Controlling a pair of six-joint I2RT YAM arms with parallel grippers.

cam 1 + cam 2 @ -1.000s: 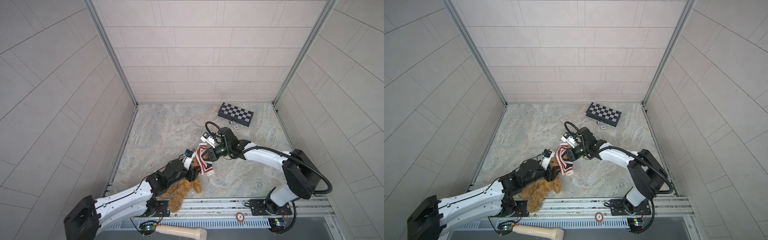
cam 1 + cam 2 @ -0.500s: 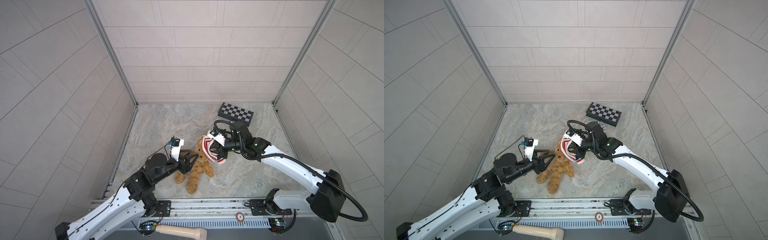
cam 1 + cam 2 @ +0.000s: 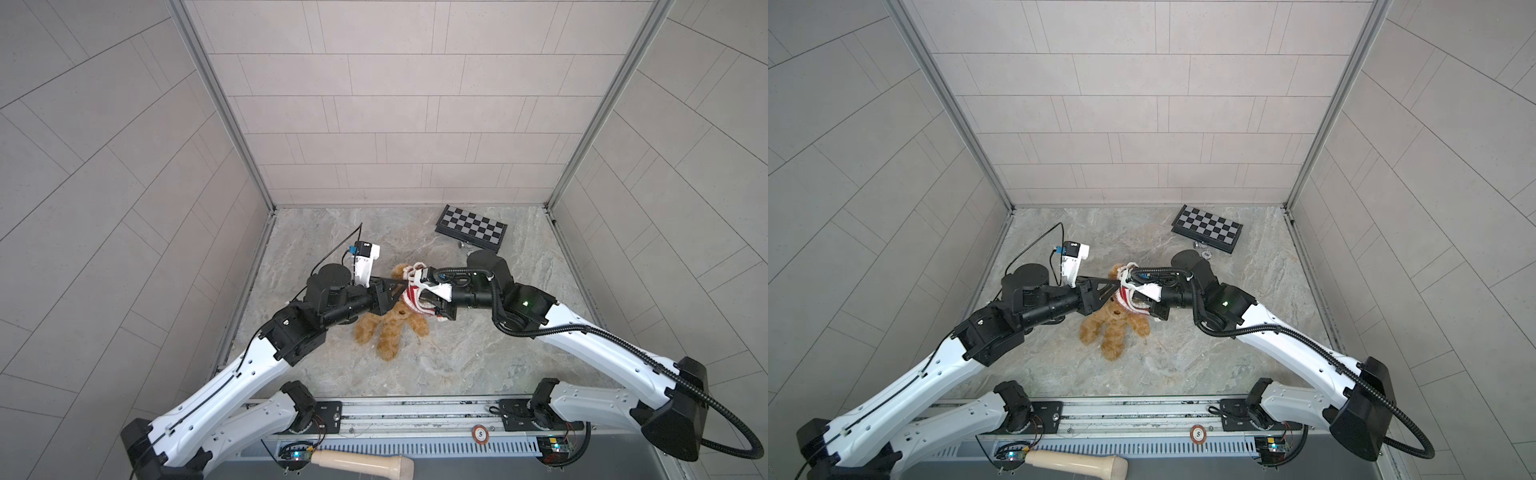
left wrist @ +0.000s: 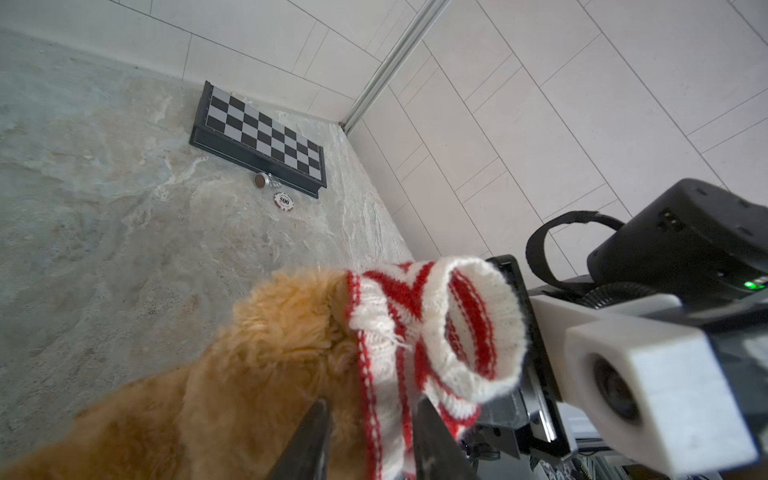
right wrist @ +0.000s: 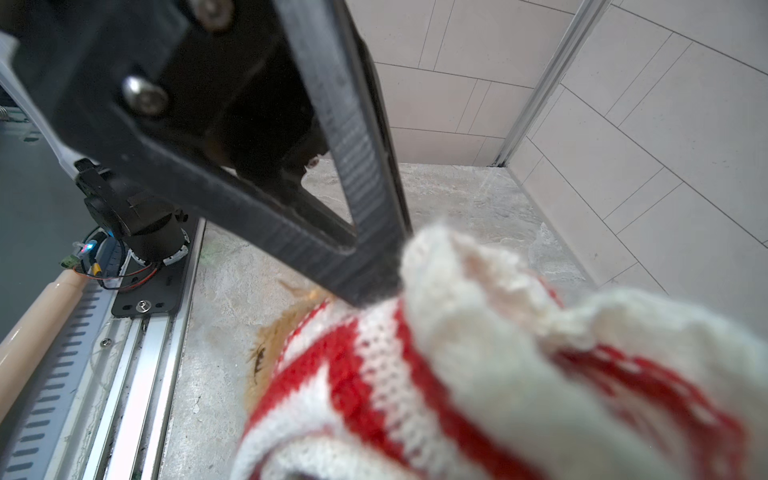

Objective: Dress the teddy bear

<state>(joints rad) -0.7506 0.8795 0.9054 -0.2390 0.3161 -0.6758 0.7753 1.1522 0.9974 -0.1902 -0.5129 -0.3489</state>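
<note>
Two grippers meet over the teddy bear [image 3: 390, 332], which lies mid-table [image 3: 457, 365], head toward back wall, striped sweater [image 4: 432, 332] bunched on top of its head. Clenched on striped sweater: right gripper [image 3: 424, 302]. Jaws apart, straddling sweater hem against fur: left gripper [image 4: 370, 405].

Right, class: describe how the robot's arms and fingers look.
The left arm and right arm have white shells with black joints. Their fingers are black, triangular. Each wrist carries a white camera block. A ribbed black hose runs along the right arm, which shows a green light; a thin black cable loops at the left wrist.
</note>
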